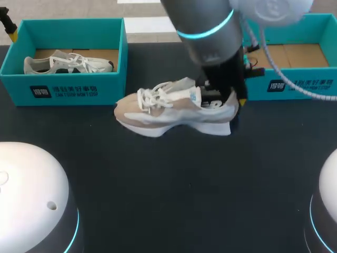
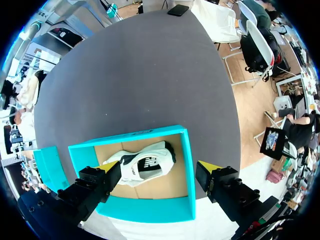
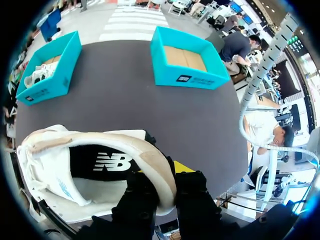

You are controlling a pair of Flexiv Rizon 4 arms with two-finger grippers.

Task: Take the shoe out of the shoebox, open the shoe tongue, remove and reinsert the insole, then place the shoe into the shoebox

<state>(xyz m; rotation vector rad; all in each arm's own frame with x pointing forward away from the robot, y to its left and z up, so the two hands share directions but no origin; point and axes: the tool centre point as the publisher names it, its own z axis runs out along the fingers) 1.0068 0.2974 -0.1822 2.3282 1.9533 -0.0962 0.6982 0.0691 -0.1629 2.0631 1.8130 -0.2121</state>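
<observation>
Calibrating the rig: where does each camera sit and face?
Head view: above, behind, looking down on the table; right arm over the beige shoe.
Left wrist view: above the left box, facing the white shoe; left gripper open.
Right wrist view: right gripper shut on the beige shoe's heel, facing the right box.
Head view shows that box too.

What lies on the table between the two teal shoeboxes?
Nothing: in the right wrist view the dark table is bare between the shoebox with a shoe and the empty shoebox.
</observation>
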